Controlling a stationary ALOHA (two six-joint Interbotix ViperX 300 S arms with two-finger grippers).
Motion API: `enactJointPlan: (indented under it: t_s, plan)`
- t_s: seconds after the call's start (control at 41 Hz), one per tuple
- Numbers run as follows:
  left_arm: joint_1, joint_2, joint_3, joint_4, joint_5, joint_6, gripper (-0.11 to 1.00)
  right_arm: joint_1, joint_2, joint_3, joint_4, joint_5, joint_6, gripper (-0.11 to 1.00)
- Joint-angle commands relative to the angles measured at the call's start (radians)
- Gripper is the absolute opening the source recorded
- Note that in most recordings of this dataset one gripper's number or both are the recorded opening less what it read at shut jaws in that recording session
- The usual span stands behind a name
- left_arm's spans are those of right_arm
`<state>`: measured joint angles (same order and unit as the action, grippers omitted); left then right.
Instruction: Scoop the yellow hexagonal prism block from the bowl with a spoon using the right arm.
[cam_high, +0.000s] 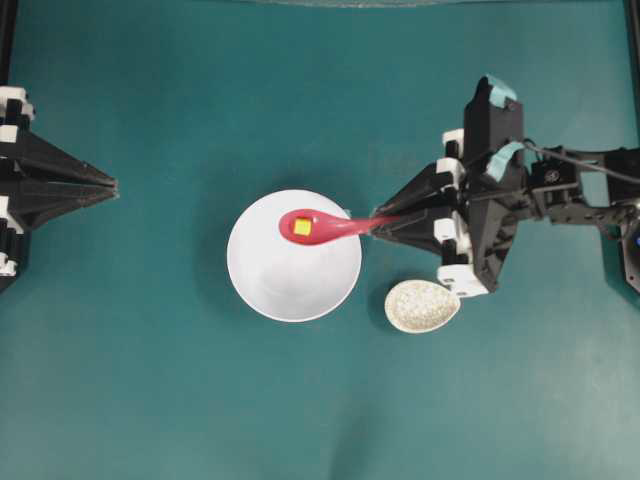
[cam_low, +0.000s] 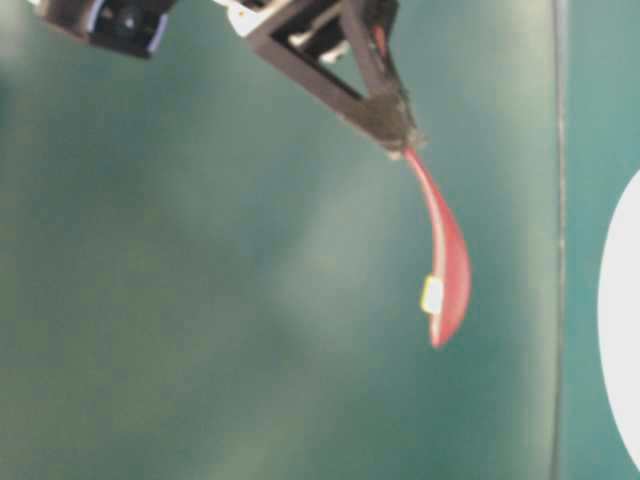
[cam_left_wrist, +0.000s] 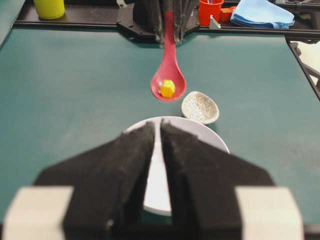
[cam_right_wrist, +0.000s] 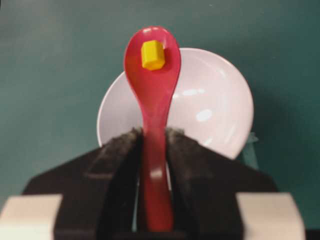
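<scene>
**Teal desk, block riding in the spoon above the bowl**

Teal desk (cam_high: 150, 380) is filling every view, and the scoop itself is looking done. Sitting in the spoon's scoop is the yellow hexagonal prism block (cam_high: 302, 227), no longer lying in the bowl (cam_high: 290, 285). From the left wrist view the spoon (cam_high: 330, 226) is hanging in the air above the bowl's far rim, clear of the white surface, with its scoop roughly level and the block resting toward the scoop's far end. From overhead, the scoop is showing over the bowl's upper part and the handle is running out past the rim to the right claw (cam_high: 378, 227), which is clamping the handle between its fingers.

Just outside the bowl, beside its rim under the right arm, the speckled spoon rest (cam_high: 422, 305) is lying with nothing in it. Well away from the bowl on the opposite side, the left claw (cam_high: 112, 184) is idling, its fingers drawn nearly together with only a thin slit between them, gripping nothing.

By my reading, little is remaining: keeping the spoon level so the tiny block is not sliding off, and perhaps carrying it clear of the bowl.
</scene>
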<state>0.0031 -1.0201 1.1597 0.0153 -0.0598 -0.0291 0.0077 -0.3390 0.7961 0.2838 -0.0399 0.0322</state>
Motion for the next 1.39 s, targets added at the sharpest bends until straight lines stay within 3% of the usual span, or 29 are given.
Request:
enactJointPlan:
  t_s: [0.0,0.39,1.365]
  plan:
    - [0.0,0.005,-0.029,0.002,-0.005,-0.002,0.14,-0.018,-0.038,-0.023,-0.017,0.015,-0.002,0.24]
    - [0.0,0.003,-0.031,0.002,-0.003,-0.009,0.14,-0.077,-0.043,-0.058,-0.051,0.049,-0.005,0.24]
    - [0.0,0.003,-0.029,0.002,0.025,0.005,0.14,-0.078,-0.071,-0.067,-0.089,0.072,-0.005,0.24]
